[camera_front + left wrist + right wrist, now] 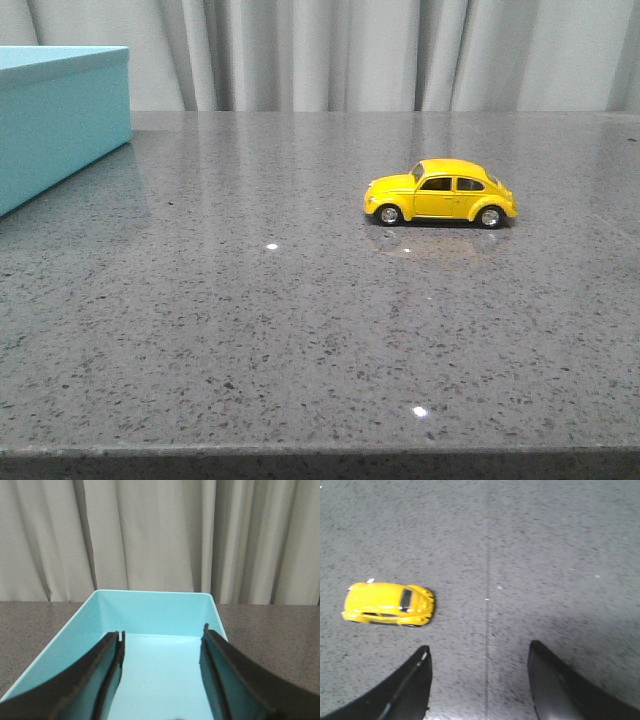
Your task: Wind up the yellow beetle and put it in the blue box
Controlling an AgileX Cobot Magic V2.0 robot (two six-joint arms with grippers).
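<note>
Speckled grey stone table w/ glossy rounded yellow beetle, matte blue box; both hands spread, empty.

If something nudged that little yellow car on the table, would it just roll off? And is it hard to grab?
The yellow beetle stands on four wheels on a smooth, shiny table, so an end-on push would probably roll it; a sideways one would more likely slide it. Its glossy, rounded body looks rigid but possibly slippery for the open right gripper.
</note>
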